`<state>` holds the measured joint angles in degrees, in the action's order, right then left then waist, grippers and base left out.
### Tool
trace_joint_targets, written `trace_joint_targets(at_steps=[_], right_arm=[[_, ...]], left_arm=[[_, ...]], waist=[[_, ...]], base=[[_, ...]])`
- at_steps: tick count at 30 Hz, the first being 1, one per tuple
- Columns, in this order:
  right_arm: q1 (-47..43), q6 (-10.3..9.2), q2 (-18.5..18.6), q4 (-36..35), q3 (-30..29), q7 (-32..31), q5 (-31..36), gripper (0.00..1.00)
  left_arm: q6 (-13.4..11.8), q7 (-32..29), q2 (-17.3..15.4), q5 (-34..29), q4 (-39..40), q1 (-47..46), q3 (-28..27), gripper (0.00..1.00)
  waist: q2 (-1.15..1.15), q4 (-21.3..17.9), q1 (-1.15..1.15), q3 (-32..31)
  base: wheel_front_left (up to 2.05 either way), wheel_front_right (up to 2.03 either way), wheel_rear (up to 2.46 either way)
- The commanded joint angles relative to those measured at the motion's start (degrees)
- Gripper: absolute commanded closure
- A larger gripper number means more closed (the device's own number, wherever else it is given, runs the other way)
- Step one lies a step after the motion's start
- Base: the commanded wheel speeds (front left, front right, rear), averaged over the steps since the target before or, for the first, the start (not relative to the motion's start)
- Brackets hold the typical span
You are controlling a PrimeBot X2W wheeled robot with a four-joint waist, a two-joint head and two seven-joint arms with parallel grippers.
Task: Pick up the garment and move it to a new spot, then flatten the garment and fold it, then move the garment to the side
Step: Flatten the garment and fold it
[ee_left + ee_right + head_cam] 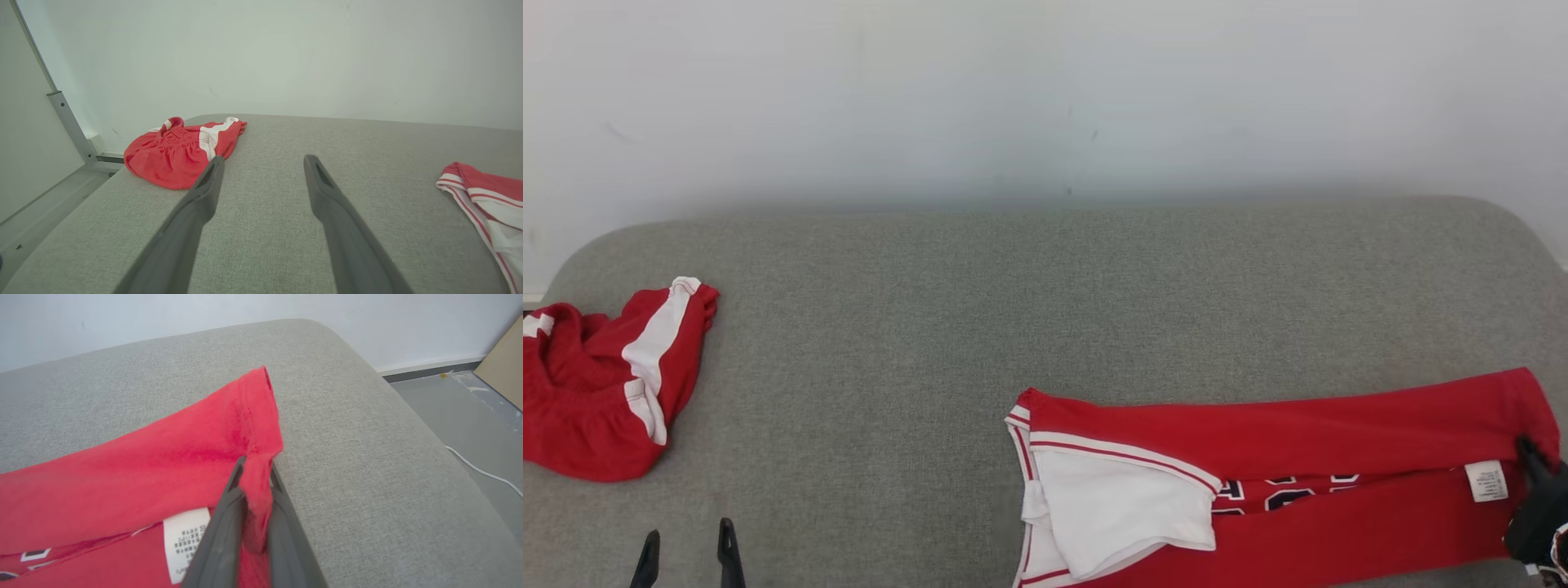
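From my seat, the red sports jersey (1339, 433), knitted cloth with white trim and dark lettering, lies folded lengthwise along the near right part of the grey woven-fabric table (1013, 310), with its white-lined armhole end toward the middle and its hem end at the far right. My right gripper (255, 467) has its two dark fingers pinched narrow on a ridge of that hem, just beside the white care label (186, 543). The bite sits only at the fingertips, and I can't quite tell from the wrist view whether it holds both layers or just the top one. My left gripper (686, 547) hangs with its jaws wide and nothing between them, high over bare table and well apart from the jersey. A crumpled pair of red shorts with a white side stripe (596, 392) sits at the far left edge. My worry from here is the one-handed hold. If I lift or drag with only this hem pinch, the lengthwise fold may fall open, the loose white end may trail and bunch, or the thin bite may slip free. The hem is also near the rounded right corner, so a pull that way could drop cloth off the edge. Swinging the jersey left risks tangling it with the shorts.
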<state>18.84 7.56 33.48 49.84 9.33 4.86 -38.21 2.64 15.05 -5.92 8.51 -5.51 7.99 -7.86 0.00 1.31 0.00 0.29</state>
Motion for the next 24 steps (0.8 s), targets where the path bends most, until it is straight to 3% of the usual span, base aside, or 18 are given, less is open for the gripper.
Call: trace_joint_targets(at_steps=[1, 9, 24], right_arm=[[0.7, -0.16, 0.8, 0.2, -0.3, 0.4, 0.6, 1.0], [0.4, -0.16, -1.7, -7.5, 1.6, -0.2, 0.3, 1.0], [-7.9, -0.16, -15.9, -35.0, 6.1, -9.8, 3.4, 1.0]], left_arm=[[0.3, 0.2, 0.5, -1.0, -0.2, 0.5, -0.4, 0.0], [1.3, 0.2, 1.5, -1.4, -0.3, 1.0, -1.6, 0.0], [2.6, 0.2, 2.5, -2.4, -1.6, -0.6, -1.5, 0.0]], waist=[[0.0, -0.3, 0.0, -0.4], [0.0, -1.3, 0.0, -1.0], [0.0, 0.5, 0.0, -1.3]], base=[[0.0, 0.0, 0.0], [0.0, 0.0, 0.0], [0.0, 0.0, 0.0]])
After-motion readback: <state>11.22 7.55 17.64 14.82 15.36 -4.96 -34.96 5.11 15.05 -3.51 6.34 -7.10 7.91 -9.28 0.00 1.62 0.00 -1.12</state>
